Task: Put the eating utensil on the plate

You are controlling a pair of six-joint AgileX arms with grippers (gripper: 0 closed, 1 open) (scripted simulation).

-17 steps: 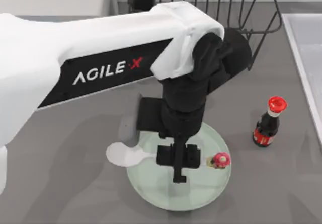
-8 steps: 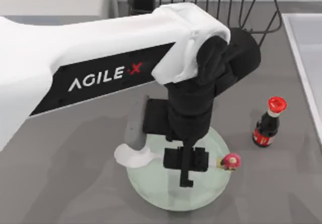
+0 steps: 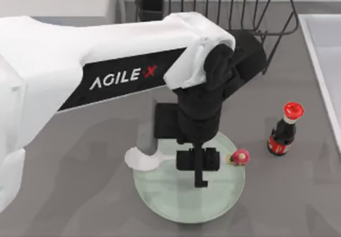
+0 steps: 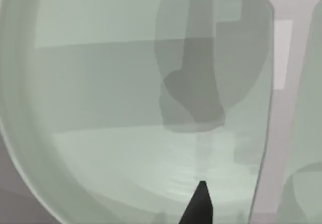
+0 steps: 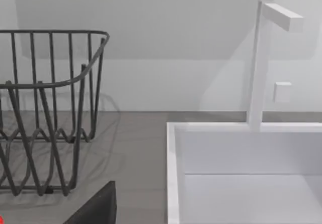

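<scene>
While the left tool (image 3: 200, 168) hangs low over the plate (image 3: 165, 199), its fingers are clamped on the slim handle of the spoon (image 3: 143, 157), whose broad white bowl sticks out past the plate's left rim, above the grey table (image 3: 80, 194); whether the bowl touches the rim cannot be told from above. At the handle's other end, toward the plate's right side, sits a small pink and yellow knob (image 3: 239, 157). Much of the plate's far half is hidden beneath the black wrist and the big white AgileX arm that crosses the table from the left. Well to the right of the plate, apart from it, stands a dark bottle (image 3: 283, 136) with a red cap, upright. Behind the arm, at the back of the table, is a black wire basket (image 3: 266, 13), and a white tray (image 3: 325, 50) runs along the right edge. From the left wrist, the pale green plate (image 4: 100, 108) lies close below, with one dark fingertip (image 4: 200, 204) over it and a grey shadow on the glaze. From the right wrist, the basket (image 5: 50, 108) and a white basin (image 5: 241, 173) show.
</scene>
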